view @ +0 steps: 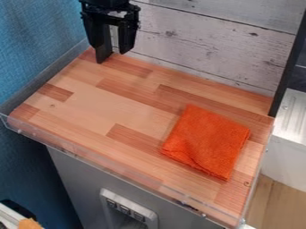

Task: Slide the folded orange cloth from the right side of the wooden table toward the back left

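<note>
Wood-block counter (110,105) beneath a folded orange cloth (206,141)

The cloth lies flat in a rough square, skewed to the boards, its layers slightly offset along the side facing the front of the counter. It looks light, soft and limp, with a nubby, towel-like surface; I would expect good grip, little slip and no risk of breakage. The likely trouble is catching only the top layer, so that the fold opens and the rest trails. The corner towards the wall seems a fair place to take hold, pinched low and deep enough to gather every layer; a tuck near the middle would also do.

The black gripper (113,57) is well apart from the cloth, beyond it and to its left, at the counter's far corner. Its two fingers are spread, with nothing between them.

Around the cloth runs pale and reddish striped wood. In front of it, a clear lip (108,163) edges the counter, above a grey front panel (71,174) with a switch box (128,209) low to the cloth's left. Behind the cloth rises a whitewashed plank wall (206,42); to its right, past a black upright (289,67), are a white unit (290,154) and wooden flooring (272,201). Far left of the cloth is a blue wall (36,44).
</note>
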Controlling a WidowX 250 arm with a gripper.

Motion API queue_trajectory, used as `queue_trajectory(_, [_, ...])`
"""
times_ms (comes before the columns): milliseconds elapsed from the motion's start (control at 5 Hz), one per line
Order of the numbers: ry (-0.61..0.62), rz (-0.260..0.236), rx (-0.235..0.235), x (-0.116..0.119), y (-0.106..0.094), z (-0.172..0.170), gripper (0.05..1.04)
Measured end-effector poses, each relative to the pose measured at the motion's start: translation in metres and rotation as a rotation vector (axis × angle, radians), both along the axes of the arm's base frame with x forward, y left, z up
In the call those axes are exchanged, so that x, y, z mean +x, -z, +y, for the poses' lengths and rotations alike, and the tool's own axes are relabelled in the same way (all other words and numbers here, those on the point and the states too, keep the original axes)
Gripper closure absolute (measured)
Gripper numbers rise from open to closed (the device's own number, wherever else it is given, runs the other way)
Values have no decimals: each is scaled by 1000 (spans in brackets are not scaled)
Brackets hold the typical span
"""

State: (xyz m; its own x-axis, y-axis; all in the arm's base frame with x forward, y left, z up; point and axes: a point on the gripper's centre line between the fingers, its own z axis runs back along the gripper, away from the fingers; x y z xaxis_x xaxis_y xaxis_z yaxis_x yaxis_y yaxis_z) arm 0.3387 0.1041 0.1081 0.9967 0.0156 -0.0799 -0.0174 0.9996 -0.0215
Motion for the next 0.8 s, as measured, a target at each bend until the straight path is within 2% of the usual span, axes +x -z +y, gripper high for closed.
queue_trajectory(200, [-86,31,2,-6,15,-19,87])
queue_trajectory(400, [-211,4,23,-8,12,-53,86])
queue_trajectory(800, [-514,-81,64,-14,8,-118,85])
